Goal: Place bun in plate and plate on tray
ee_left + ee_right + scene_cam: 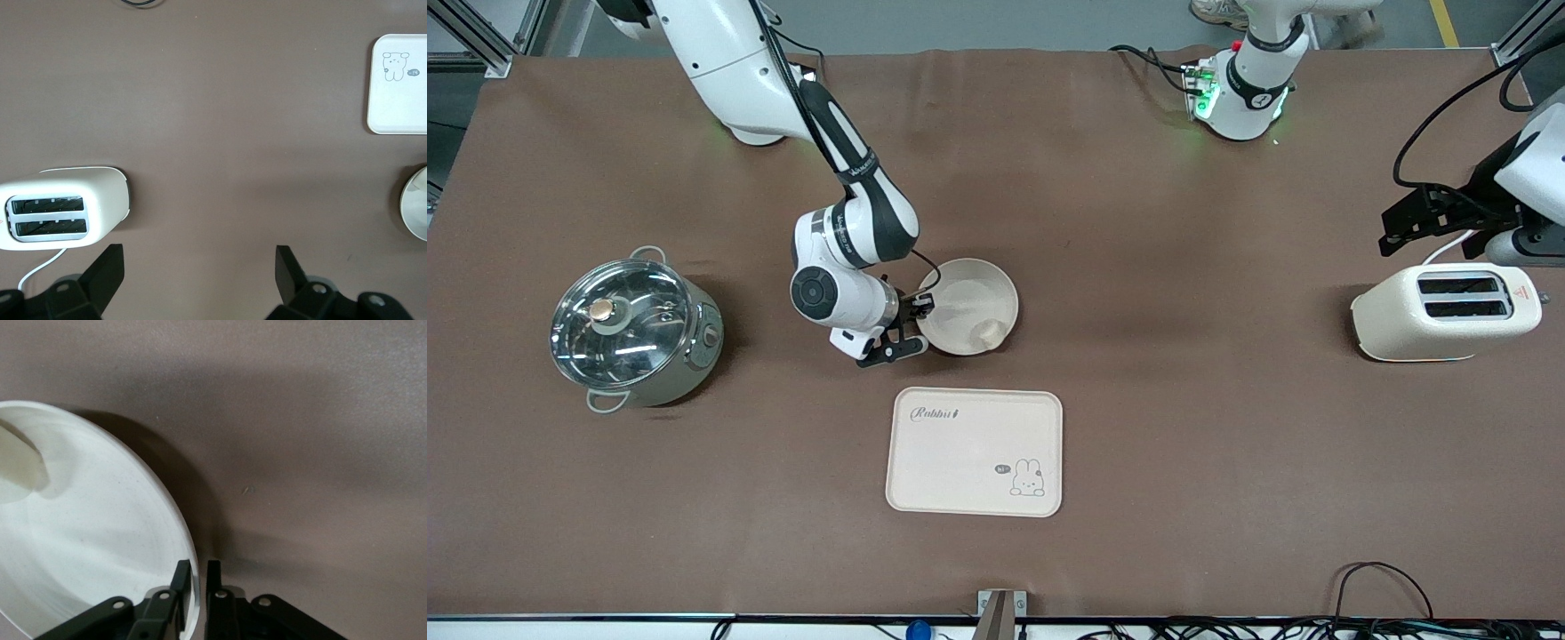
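In the middle of the table, your bun (pixel 988 332) is already sitting in the plate (pixel 969 293), tucked against the rim on the side nearest the front camera. The plate still sits flat on the brown cloth (the right wrist view shows a dark shadow under its raised rim). The right gripper (pixel 918 322) is closing on that rim: the fingers (pixel 179 579) are nearly closed with the thin plate edge (pixel 120 520) between them, one finger inside the dish and one outside.

The tray (pixel 975 452) lies flat just nearer the front camera than the plate, apart from it, with the "Rabbit" script and bunny drawing facing up and nothing on it.

Your left gripper (pixel 199 267) hangs in the air at the left arm's end of the table, close to the toaster (pixel 1446 311), and that arm is just waiting. Its fingers are spread wide with nothing between them. From its wrist camera you can see the toaster (pixel 63 208), a corner of the tray (pixel 399 87) and a sliver of the plate (pixel 416 203).

Toward the right arm's end sits a steel pot (pixel 635 327) with a glass lid, well apart from everything else.
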You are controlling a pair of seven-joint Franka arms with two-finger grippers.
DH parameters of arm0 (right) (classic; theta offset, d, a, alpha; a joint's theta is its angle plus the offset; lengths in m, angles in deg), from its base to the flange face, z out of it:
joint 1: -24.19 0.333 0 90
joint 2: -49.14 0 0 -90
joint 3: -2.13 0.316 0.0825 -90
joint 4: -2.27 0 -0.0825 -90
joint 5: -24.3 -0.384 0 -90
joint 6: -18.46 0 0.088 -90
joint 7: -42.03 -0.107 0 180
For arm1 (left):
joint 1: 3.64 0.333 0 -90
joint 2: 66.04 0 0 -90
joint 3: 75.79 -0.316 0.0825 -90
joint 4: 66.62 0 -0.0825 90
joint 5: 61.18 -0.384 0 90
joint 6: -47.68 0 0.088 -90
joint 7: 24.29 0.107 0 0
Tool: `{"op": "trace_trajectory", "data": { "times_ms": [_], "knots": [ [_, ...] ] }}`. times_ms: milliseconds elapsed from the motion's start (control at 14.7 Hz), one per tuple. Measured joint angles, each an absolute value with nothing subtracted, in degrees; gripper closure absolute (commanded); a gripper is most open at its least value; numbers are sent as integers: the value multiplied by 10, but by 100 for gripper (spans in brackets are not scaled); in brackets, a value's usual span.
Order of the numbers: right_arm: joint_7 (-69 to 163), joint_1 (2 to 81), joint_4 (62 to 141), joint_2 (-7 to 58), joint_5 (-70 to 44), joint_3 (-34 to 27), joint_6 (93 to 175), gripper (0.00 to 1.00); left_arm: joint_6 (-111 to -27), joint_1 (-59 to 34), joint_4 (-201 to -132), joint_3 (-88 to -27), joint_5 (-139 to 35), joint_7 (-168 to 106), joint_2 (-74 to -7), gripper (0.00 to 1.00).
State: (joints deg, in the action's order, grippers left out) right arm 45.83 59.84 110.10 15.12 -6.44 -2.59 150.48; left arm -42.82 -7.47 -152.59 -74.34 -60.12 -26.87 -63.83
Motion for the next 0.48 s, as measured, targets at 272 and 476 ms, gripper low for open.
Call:
{"op": "trace_trajectory", "data": {
  "times_ms": [272,476],
  "knots": [
    [459,599,1098,152,-67,-26,1505,95,-428,-74,-1526,-744,-601,-269,-638,0],
    [459,599,1095,152,-68,-26,1505,98,-428,-74,-1526,-744,-601,-269,-638,0]
  ]
}}
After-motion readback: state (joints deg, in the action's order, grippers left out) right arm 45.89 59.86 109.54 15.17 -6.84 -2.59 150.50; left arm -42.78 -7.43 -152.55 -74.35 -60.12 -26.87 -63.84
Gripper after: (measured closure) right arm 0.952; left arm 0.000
